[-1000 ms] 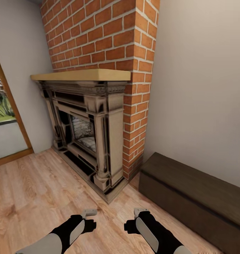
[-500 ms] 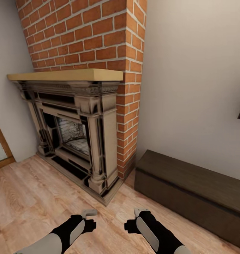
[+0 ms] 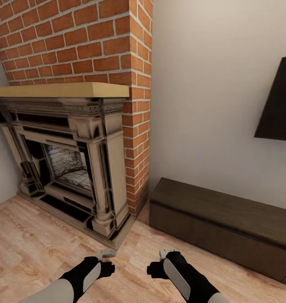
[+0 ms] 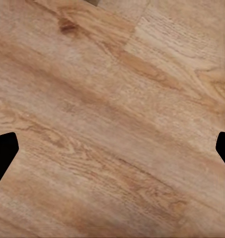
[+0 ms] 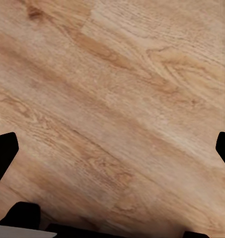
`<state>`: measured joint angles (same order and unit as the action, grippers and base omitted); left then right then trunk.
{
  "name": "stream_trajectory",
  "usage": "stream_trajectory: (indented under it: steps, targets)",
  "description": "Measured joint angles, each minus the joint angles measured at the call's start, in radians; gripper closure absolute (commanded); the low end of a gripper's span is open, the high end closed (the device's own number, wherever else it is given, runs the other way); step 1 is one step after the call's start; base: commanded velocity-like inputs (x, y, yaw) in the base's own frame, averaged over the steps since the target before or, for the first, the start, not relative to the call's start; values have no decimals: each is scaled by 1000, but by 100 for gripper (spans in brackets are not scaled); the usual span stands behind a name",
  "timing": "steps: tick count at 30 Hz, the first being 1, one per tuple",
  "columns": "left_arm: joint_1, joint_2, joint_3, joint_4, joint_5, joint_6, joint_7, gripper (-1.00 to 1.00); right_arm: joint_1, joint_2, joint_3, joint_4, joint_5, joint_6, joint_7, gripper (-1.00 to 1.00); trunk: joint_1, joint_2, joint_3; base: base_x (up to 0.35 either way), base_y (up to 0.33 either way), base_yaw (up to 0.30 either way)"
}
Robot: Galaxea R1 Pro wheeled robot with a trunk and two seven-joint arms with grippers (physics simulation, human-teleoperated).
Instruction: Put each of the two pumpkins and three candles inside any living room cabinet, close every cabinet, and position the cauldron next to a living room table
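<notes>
Cabinet, long, low and dark, stands shut against the wall just right of the brick chimney and fireplace, under the TV. Being handleless wood, its fronts look stiff and smooth (likely slippery for a pinch), so I judge the hold belongs at a front's top edge. Both arms hang low over the plank floor; the left gripper and right gripper have jaws spread wide, holding nothing.
</notes>
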<state>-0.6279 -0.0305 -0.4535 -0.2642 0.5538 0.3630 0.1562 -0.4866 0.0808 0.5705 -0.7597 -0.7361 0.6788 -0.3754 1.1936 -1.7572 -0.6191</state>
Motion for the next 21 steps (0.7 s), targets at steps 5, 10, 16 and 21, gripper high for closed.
stream_trajectory:
  steps: [5, 10, 16, 21]
  targets:
    - [1, 0, -1, 1, 0, -3, 0, -100, 0, -1, -1, 1, 1, 1, 6, -100, 0, 0, 2, 1, 3, -284]
    - [1, -1, -1, 1, 0, -5, 0, -100, 0, -2, -2, 1, 1, 0, 7, -100, 0, 0, 4, 0, 1, -284]
    - [1, 0, -2, 1, 0, -5, 1, -100, 0, -5, -3, 1, 1, 0, 8, -100, 0, 0, 7, 0, 0, -284]
    - [1, 0, -2, 0, 0, -5, 0, -100, 0, -7, -3, 1, 1, 0, 8, -100, 0, 0, 9, 0, 0, -284]
